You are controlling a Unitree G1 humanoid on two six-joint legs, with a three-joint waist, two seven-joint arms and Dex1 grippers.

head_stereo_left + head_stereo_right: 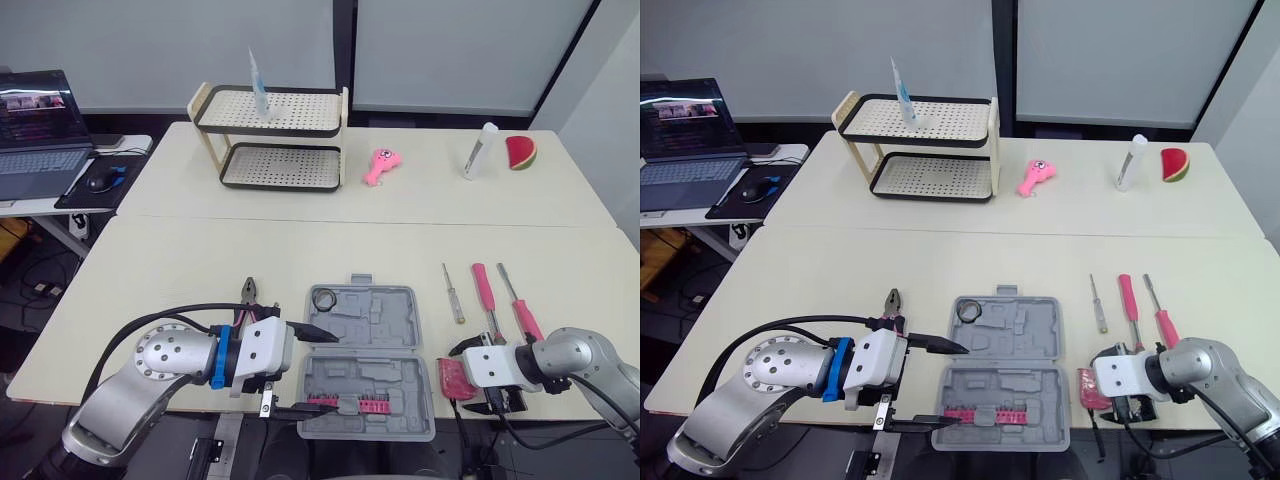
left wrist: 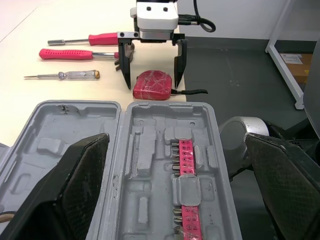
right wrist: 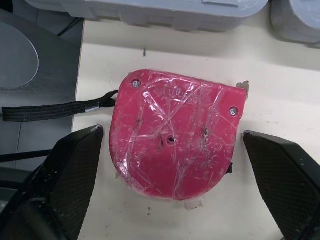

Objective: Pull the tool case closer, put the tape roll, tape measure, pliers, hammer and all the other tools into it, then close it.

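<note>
The right end effector [image 2: 151, 80] hangs over the tape measure [image 3: 175, 135], open wide. Its two fingers [image 3: 65, 175] stand on either side of the red housing with a gap on each side, so nothing is gripped. The tape measure lies flat on the table [image 1: 200, 270] at the near edge, just right of the case [image 1: 365, 350], and its black strap [image 3: 55, 111] trails off the edge.

The left end effector [image 1: 318, 370] is also spread wide and holds nothing. It reaches in from the left over the near half of the case. It does not touch the case.

The grey case lies open near the table's front edge. There is a pink bit strip [image 2: 185, 155] in its near half and a small dark ring [image 1: 322, 298] in the far left corner. The pliers [image 1: 250, 292] lie just left of the case. Two screwdrivers [image 1: 485, 290] and a hammer lie side by side to its right, beyond the tape measure.
</note>
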